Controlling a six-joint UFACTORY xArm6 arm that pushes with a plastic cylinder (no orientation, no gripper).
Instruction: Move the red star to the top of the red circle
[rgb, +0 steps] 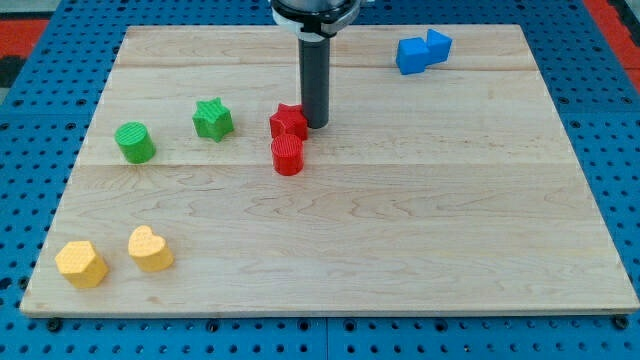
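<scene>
The red star (287, 122) lies near the middle of the wooden board, directly above the red circle (287, 155) in the view and touching or almost touching it. My tip (316, 124) stands on the board right against the star's right side. The dark rod rises from it to the view's top edge.
A green star (212, 119) and a green circle (134, 142) lie to the left. A yellow hexagon (81, 263) and a yellow heart (149, 249) sit at the bottom left. Two blue blocks (421, 51) touch at the top right. The board (400, 230) lies on a blue pegboard.
</scene>
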